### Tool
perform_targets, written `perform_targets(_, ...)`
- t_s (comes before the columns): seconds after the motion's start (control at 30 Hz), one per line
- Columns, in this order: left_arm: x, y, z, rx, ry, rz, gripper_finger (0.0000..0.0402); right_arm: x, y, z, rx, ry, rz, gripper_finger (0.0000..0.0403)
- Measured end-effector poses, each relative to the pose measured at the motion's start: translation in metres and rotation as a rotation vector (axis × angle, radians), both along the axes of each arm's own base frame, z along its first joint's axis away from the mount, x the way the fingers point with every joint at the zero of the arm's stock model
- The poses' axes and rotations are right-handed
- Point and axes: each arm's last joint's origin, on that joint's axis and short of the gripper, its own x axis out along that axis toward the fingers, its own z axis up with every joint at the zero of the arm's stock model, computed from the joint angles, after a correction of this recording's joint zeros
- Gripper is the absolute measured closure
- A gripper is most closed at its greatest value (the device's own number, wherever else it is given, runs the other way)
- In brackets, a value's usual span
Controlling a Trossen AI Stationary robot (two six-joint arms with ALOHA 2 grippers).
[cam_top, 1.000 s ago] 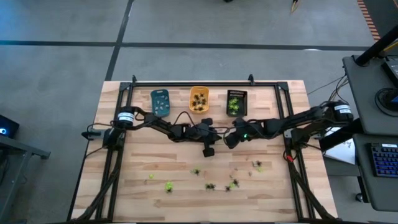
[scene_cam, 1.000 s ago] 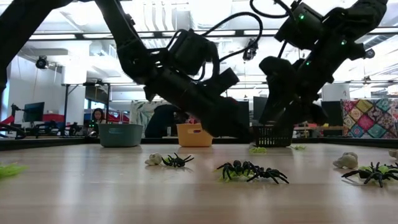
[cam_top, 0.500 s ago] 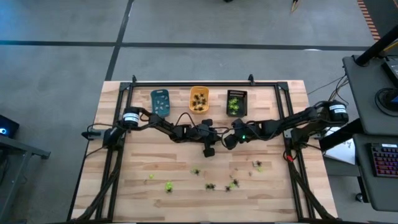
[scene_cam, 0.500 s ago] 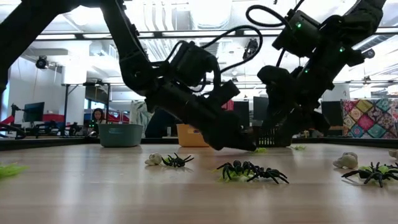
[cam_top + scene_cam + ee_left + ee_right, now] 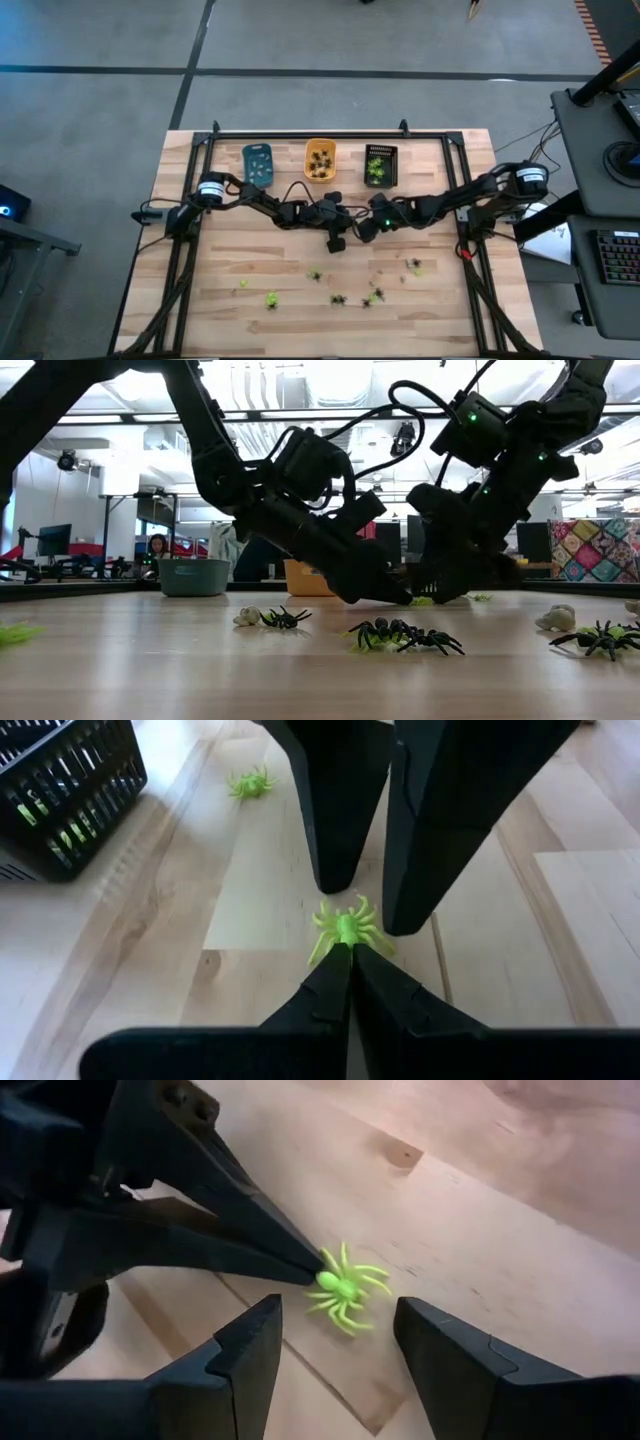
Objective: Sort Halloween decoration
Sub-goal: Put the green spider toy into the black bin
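The Halloween decoration at hand is a small yellow-green spider (image 5: 345,928), also seen in the right wrist view (image 5: 343,1290), near the table's middle. My left gripper (image 5: 350,952) is shut with its tips at the spider. My right gripper (image 5: 335,1355) is open and faces the left gripper, with one finger on either side of the spider and apart from it. In the high view the left gripper (image 5: 339,241) and right gripper (image 5: 359,232) nearly meet. Several more spiders, such as a black spider (image 5: 315,275) and a green spider (image 5: 272,298), lie on the near half. My left gripper pinches the yellow-green spider at one end of its body (image 5: 347,942), only between the very tips of its two shut fingers. The fingers slant down toward the table from the left. The spider sticks out past the tips, low over the wood; whether it rests there I cannot tell.
A blue tray (image 5: 257,165), an orange tray (image 5: 320,160) and a black basket tray (image 5: 380,165) stand in a row at the far edge. Another green spider (image 5: 250,785) lies beside the black tray (image 5: 60,800). Black spiders (image 5: 405,633) lie nearer the front.
My right gripper has moved down until its open fingers stand around the spider. My left gripper has dipped slightly lower and then held still, staying shut.
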Motion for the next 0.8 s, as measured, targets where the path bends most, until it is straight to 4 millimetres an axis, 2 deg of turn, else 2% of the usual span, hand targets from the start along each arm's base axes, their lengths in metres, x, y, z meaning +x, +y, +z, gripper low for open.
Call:
perform_targets(0.13, 0.0, 0.0, 0.0, -0.006, 0.003, 0.004, 0.0402, 0.002, 0.0, -0.007, -0.074, 0.027, 0.091, 0.0209)
perform_targets(0.4, -0.003, 0.001, 0.006, 0.01, 0.041, 0.003, 0.0402, 0.002, 0.006, -0.011, -0.346, 0.097, 0.436, 0.0209)
perform_targets(0.6, -0.004, 0.001, 0.009, 0.017, 0.054, 0.007, 0.0401, 0.002, 0.005, -0.013, -0.485, 0.131, 0.553, 0.0209)
perform_targets(0.8, -0.005, 0.001, 0.008, 0.02, 0.058, 0.005, 0.0402, 0.007, 0.004, -0.017, -0.58, 0.126, 0.583, 0.0209)
